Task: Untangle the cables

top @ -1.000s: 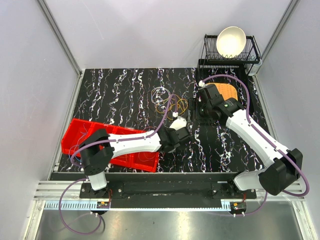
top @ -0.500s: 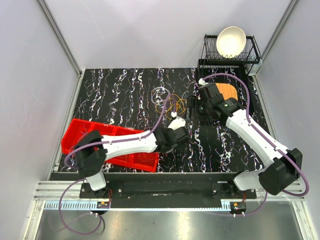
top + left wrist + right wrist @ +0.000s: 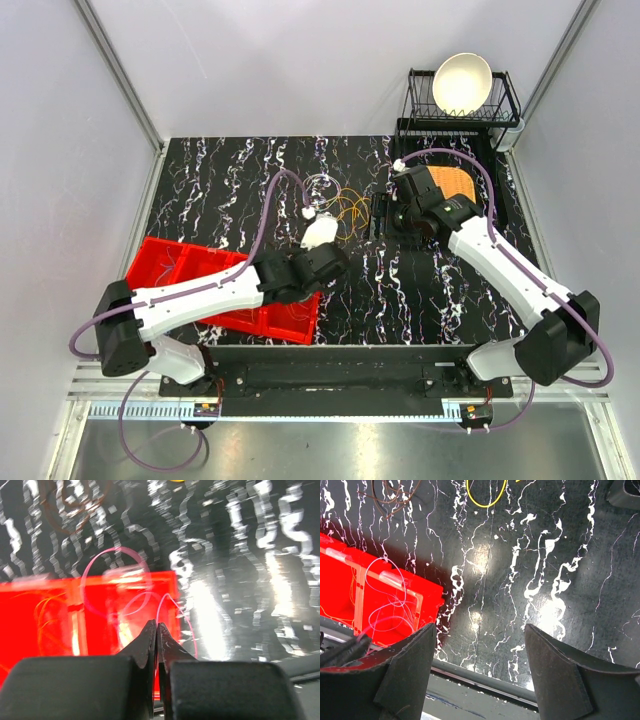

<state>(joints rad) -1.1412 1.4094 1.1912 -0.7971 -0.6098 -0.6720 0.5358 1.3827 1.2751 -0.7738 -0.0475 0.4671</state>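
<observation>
The cables (image 3: 340, 205) lie as a small tangle of orange, yellow and white loops at the middle back of the black marbled table. My left gripper (image 3: 303, 277) hangs over the right end of the red bin (image 3: 170, 265). In the left wrist view it (image 3: 156, 628) is shut on a pale pink wire (image 3: 117, 580) that loops out above the bin (image 3: 45, 625). My right gripper (image 3: 377, 215) is open and empty just right of the tangle. In the right wrist view (image 3: 480, 645) a yellow loop (image 3: 485, 497) and a dark wire (image 3: 395, 495) show at the top.
A black dish rack (image 3: 505, 100) holding a white bowl (image 3: 462, 82) stands at the back right. An orange mat (image 3: 452, 182) lies beside the right arm. Thin pale wires (image 3: 385, 605) lie inside the red bin. Metal rails run along the table's near edge.
My left arm has risen and shifted slightly left by the right end of the red bin, carrying the pink wire. My right gripper has shifted only slightly.
</observation>
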